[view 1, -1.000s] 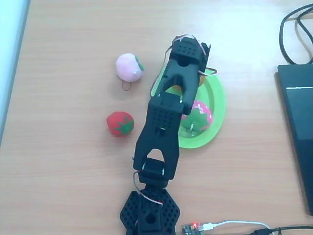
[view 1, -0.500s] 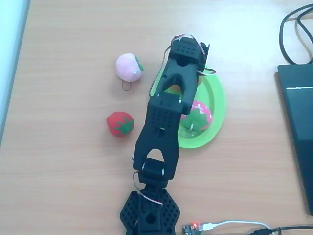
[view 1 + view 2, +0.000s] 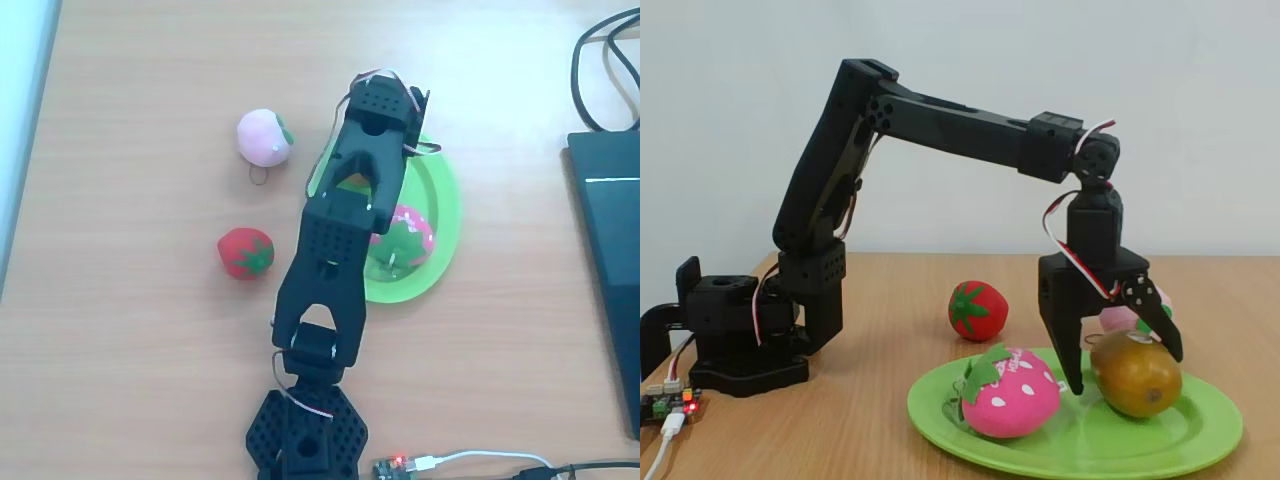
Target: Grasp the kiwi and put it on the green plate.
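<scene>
In the fixed view, centre frame, my pink strawberry already lies on the green plate. Right of it the kiwi rests on the plate, jaws spread wide around it, seemingly released.

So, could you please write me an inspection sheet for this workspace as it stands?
Surface: wooden table, bare around the fruit.
Job's things: kiwi rests on the green plate, at its right end in the fixed view.
Clutter: pink strawberry also on the plate; red strawberry and peach on the table, off the plate.
Pincer: pincer open, straddling the kiwi, one finger each side; contact cannot be told.
Cables: white USB lead to the board at the base; black cables at the overhead view's top right.
Surroundings: dark flat device at the right edge; pale wall behind.
</scene>
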Robot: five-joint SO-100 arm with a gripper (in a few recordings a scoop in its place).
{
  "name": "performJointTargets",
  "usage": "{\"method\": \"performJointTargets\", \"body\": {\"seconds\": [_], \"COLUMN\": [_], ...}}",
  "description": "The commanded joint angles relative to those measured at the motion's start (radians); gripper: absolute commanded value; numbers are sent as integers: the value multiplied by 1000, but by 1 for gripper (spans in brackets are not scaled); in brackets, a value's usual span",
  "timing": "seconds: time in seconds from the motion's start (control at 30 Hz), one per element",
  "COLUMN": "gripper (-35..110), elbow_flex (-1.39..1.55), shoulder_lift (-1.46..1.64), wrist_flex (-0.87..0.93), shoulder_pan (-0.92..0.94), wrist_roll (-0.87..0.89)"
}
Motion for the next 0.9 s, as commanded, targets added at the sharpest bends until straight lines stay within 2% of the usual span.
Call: {"method": "performJointTargets", "body": {"seconds": [0.0,0.43,0.67,0.8,0.87], "gripper": [52,52,27,2,0], "elbow_flex": [2,51,163,219,252], "shoulder_lift": [72,268,431,508,541], "wrist_flex": [23,100,66,34,15], "shoulder_pan": [-9,-132,-225,-265,-279], "wrist_roll": [0,83,57,60,61]}}
